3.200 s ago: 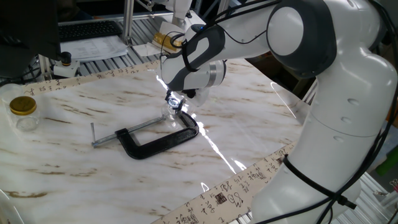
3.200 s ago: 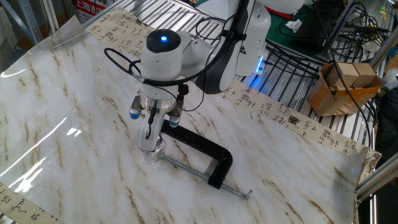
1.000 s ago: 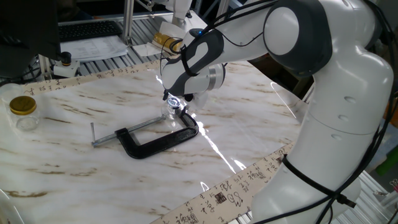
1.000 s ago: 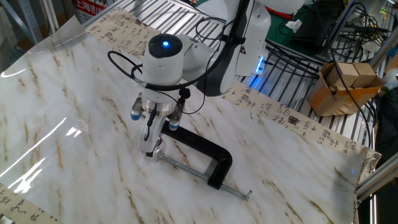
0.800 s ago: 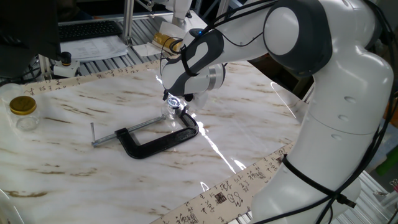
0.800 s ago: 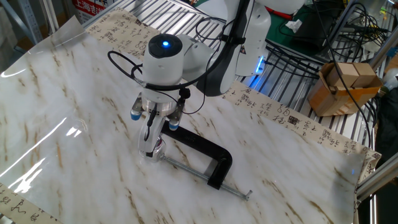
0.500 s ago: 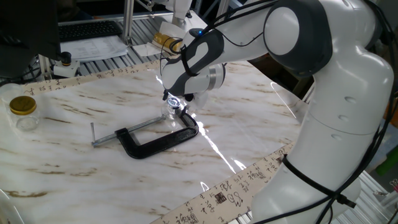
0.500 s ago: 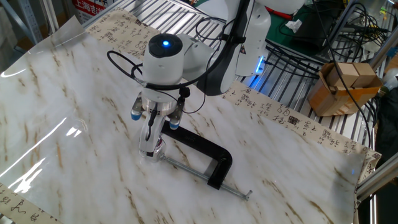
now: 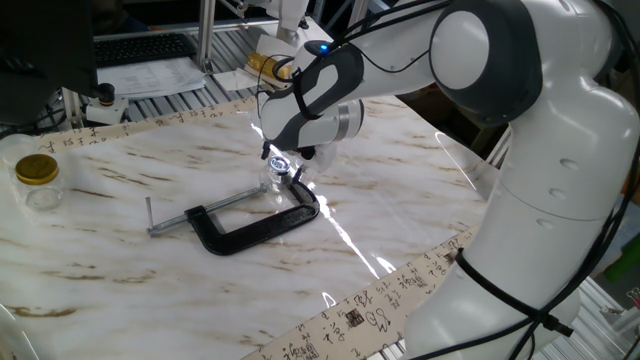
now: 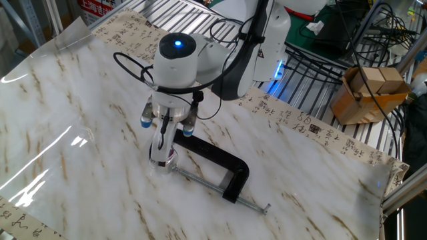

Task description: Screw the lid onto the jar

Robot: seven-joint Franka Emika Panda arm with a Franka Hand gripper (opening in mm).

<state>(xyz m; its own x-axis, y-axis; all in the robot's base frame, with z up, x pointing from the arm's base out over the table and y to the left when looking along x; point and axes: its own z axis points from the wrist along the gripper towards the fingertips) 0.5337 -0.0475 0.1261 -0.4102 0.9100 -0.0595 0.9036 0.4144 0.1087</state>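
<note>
The tiny clear glass jar (image 9: pixel 271 183) stands on the marble table, touching the screw end of the black C-clamp (image 9: pixel 250 228). The small shiny silvery lid (image 9: pixel 283 163), with a bluish glint, sits on top of the jar between my fingers. My gripper (image 9: pixel 279 170) points straight down over the jar and is open around the lid. In the other fixed view my gripper (image 10: pixel 163 155) hides the lid, and only the jar's base (image 10: pixel 170 161) shows beside the white fingers (image 10: pixel 160 143).
The C-clamp (image 10: pixel 220 163) lies right beside the jar, its screw rod running outwards. A larger clear jar with a gold lid (image 9: pixel 38 180) stands at the table's far left edge. Patterned tape borders the table. A cardboard box (image 10: pixel 367 90) sits off the table.
My wrist has shifted slightly over the jar. The jar, lid and clamp stay where they were.
</note>
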